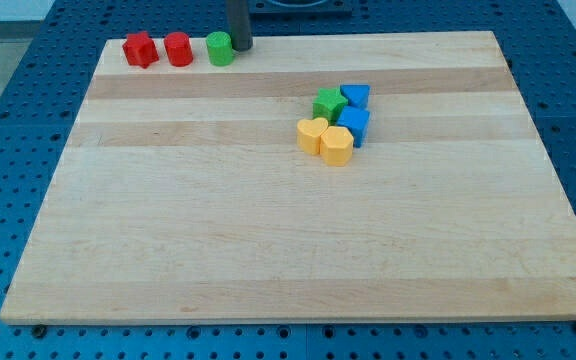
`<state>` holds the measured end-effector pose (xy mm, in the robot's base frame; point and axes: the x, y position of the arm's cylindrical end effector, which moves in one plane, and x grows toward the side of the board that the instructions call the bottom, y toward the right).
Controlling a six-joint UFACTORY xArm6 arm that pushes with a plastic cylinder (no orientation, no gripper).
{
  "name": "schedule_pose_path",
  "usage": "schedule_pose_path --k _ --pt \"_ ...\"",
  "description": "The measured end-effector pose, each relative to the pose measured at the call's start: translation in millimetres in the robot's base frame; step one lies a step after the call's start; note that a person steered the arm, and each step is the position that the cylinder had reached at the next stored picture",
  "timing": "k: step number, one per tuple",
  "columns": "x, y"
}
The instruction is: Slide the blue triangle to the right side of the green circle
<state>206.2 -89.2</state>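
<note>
Sitting in the central cluster, touching the green star [327,104], the blue triangle [356,96] looks light and rigid; push its flat side. No jaws exist; my tip [240,46] rests beside the green circle [219,48].

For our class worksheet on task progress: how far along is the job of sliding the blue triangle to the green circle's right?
Done: nothing visible; the blue triangle sits in the centre cluster, beside the green star. In hand: my tip is at the view's top, just right of the green circle. Left: reaching the triangle and pushing it over.
</note>
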Motion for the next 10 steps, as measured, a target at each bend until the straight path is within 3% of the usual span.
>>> schedule_pose_path --k 4,6,8,10 --pt "0 -6" --pt "9 81" --pt "74 184" --pt "132 211"
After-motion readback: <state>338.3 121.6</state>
